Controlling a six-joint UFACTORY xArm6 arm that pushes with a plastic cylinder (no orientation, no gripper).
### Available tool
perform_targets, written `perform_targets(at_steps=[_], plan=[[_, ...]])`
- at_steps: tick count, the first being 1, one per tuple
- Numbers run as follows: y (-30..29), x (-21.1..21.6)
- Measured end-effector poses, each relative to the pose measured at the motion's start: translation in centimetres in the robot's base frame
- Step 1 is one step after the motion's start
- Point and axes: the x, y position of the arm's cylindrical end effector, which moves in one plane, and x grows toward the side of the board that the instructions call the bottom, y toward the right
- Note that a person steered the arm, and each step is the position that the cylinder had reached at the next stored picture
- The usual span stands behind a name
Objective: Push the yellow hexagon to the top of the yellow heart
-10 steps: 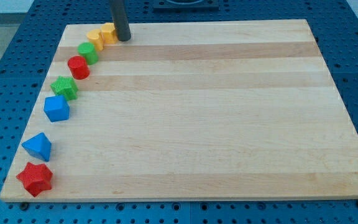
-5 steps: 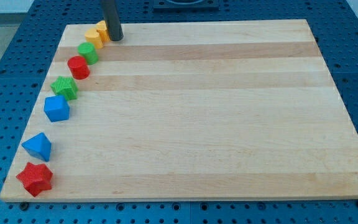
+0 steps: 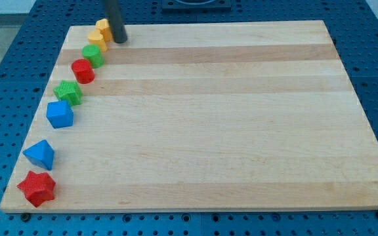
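The yellow hexagon sits near the board's top left corner. It lies just above and slightly right of the yellow heart and touches it. My tip stands against the hexagon's right side, to the right of both yellow blocks. The rod rises out of the view's top and hides part of the hexagon's right edge.
A curved line of blocks runs down the left side of the wooden board: a green block, a red cylinder, a green star, a blue cube, a blue triangle and a red star.
My tip has moved left and slightly up, pushing the yellow hexagon from the heart's right to just above it. The heart has also shifted slightly left; the other blocks have not moved.
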Motion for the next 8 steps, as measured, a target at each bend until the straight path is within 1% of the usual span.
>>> perform_targets(at_steps=[2, 8], plan=[[0.1, -1.4], [-4.5, -1.4]])
